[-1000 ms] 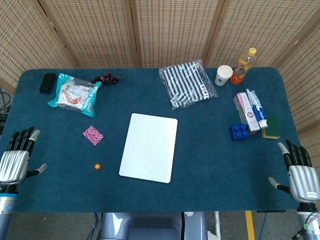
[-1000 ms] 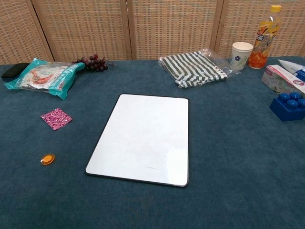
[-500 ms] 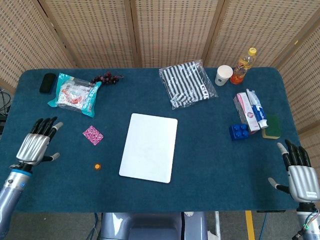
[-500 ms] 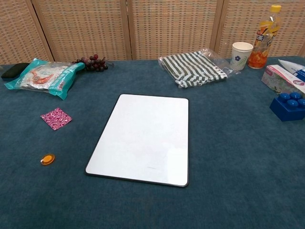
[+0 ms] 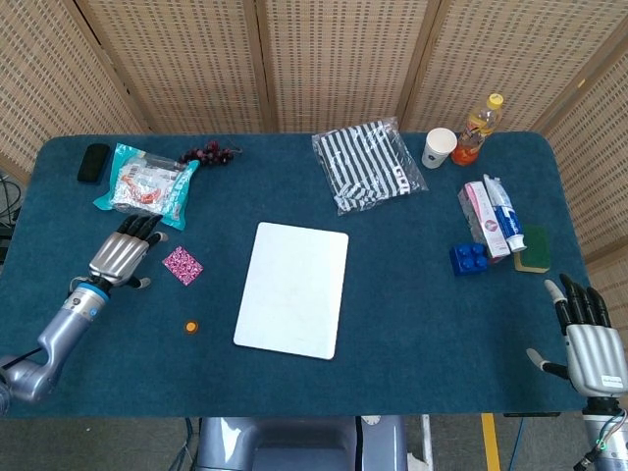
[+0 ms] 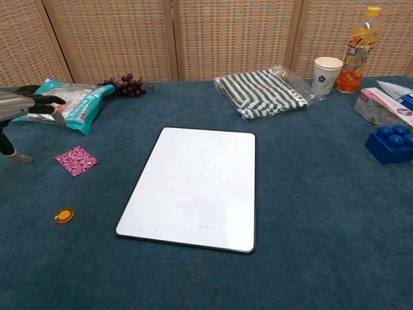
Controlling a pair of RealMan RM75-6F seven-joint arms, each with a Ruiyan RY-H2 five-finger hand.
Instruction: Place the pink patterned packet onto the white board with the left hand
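Since the earlier frame we note the left hand (image 5: 122, 257) has travelled from the near-left table edge inward and now hovers just left of the pink patterned packet (image 5: 182, 265), fingers apart and holding nothing; the right hand (image 5: 593, 345) sits at the near-right corner, fingers likewise spread and empty. We find the packet lying flat on the blue cloth, left of the white board (image 5: 292, 288) and clear of it, with nothing yet on the board. In our judgement the main risk lies in the pickup: a thin, flat packet on soft cloth may slide away under the fingertips or get pushed toward the small orange object (image 5: 191, 326) nearby rather than lifted. A reach set too far could instead foul the teal snack bag (image 5: 147, 183) beyond the hand. As to containers, the paper cup (image 5: 440, 147) shows no visible contents, the bottle (image 5: 475, 129) holds orange liquid, and the clear bag (image 5: 369, 165) contains striped fabric.
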